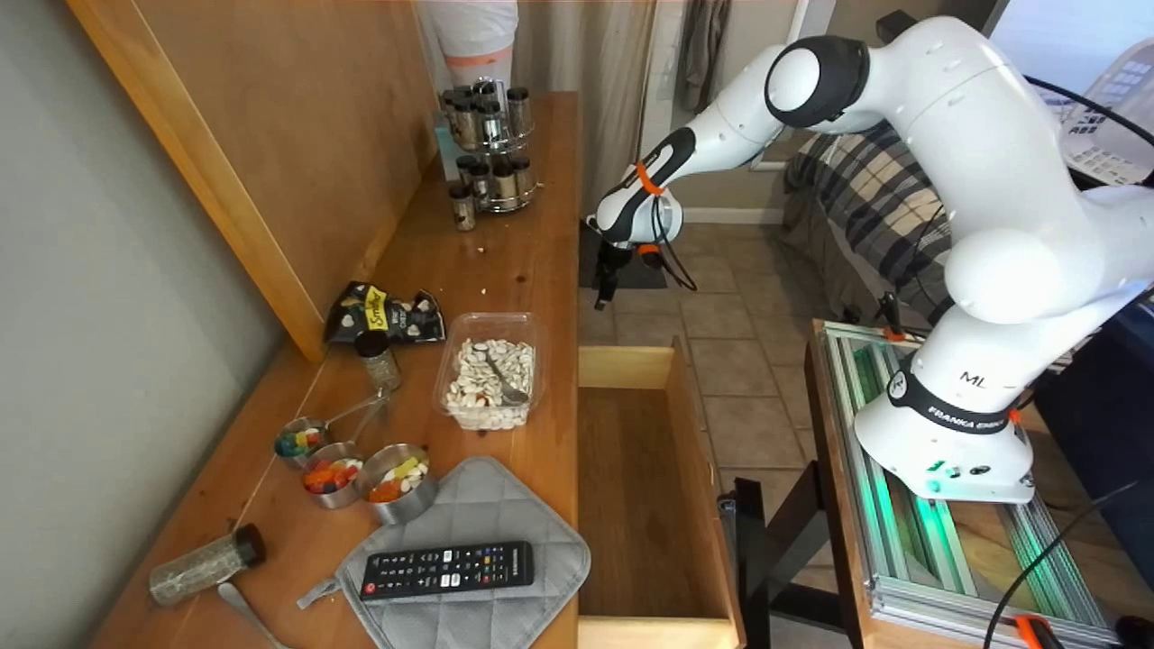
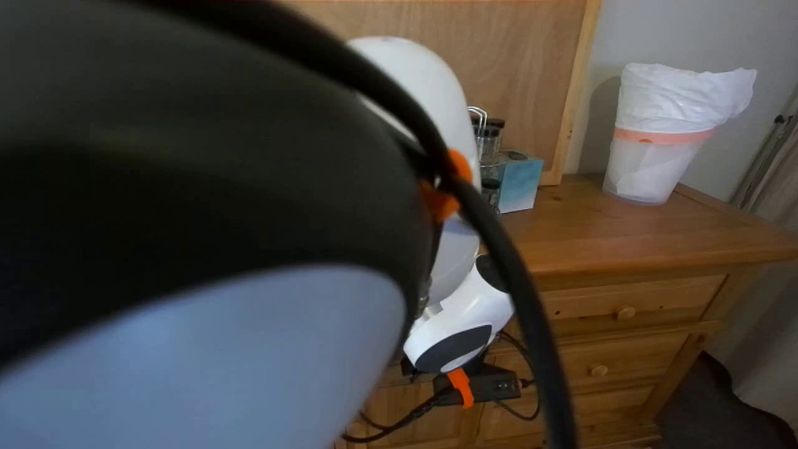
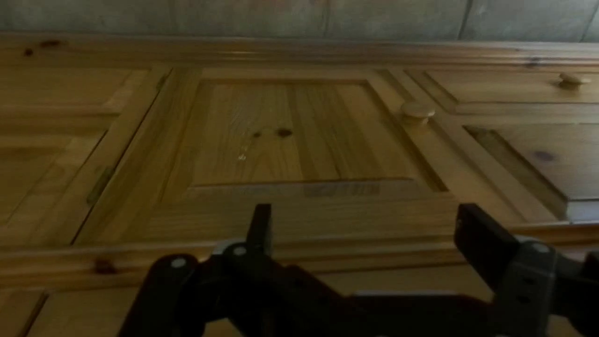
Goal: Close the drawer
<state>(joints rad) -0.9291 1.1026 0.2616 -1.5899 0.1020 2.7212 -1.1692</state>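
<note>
A wooden dresser top (image 1: 550,261) runs down an exterior view, the drawer (image 1: 631,487) pulled out at lower centre; the arm (image 2: 218,218) fills the left of an exterior view; at the wrist view's bottom, the gripper (image 3: 364,220) stands wide apart, holding nothing.

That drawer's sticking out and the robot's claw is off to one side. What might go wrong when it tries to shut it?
The cables hanging by the claw might snag on the drawer as the arm swings over. The claw is open and faces a cabinet door, so a careless move could bump its wooden knob. Pushing hard may jolt the dresser top, perhaps shifting the gray pot holder, whose corner pokes past the edge, and the remote on it.
</note>
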